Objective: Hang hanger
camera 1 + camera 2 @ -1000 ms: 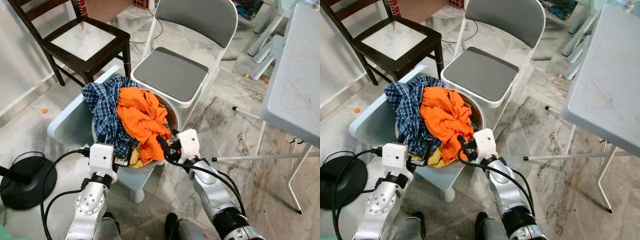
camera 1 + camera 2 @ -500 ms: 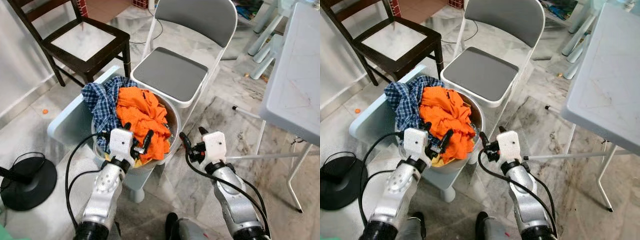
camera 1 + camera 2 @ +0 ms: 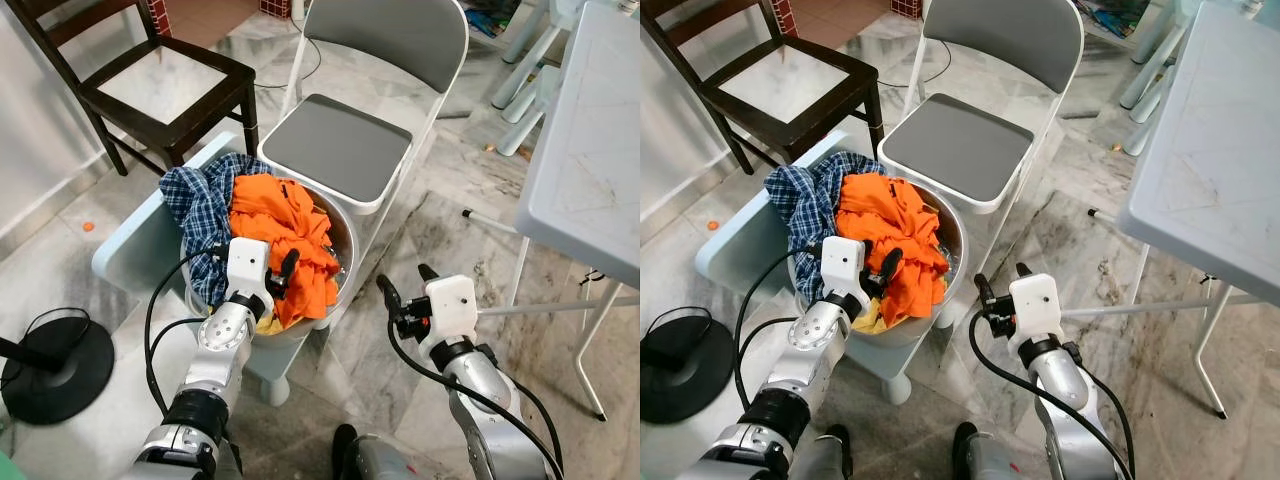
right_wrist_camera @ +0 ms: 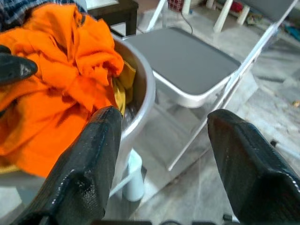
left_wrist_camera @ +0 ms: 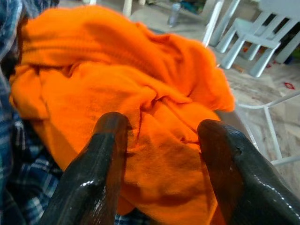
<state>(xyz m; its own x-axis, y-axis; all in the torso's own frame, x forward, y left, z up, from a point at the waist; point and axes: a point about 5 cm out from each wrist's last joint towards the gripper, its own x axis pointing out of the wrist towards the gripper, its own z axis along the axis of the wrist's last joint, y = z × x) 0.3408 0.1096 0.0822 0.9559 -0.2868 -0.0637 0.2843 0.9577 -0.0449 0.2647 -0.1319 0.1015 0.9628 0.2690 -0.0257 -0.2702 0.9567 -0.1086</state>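
Note:
An orange garment (image 3: pixel 280 225) and a blue plaid shirt (image 3: pixel 200 205) are heaped in a metal basin (image 3: pixel 345 240). My left gripper (image 3: pixel 262 264) is at the near side of the heap. It is open, and its fingers (image 5: pixel 101 154) rest against the orange cloth (image 5: pixel 117 61) with a fold lying between them. My right gripper (image 3: pixel 404 282) hangs open and holds nothing. It is over the marble floor, just right of the basin rim (image 4: pixel 140 89).
The basin sits on a light blue stool (image 3: pixel 130 255). A grey folding chair (image 3: pixel 340 145) stands right behind it, and a dark wooden chair (image 3: pixel 160 85) at the far left. A white table (image 3: pixel 590 150) is to the right. A black round base (image 3: pixel 45 365) lies on the floor at left.
My right gripper has pulled away from the basin to the right and now hangs over the floor. My left gripper has moved up from the basin's front onto the orange garment.

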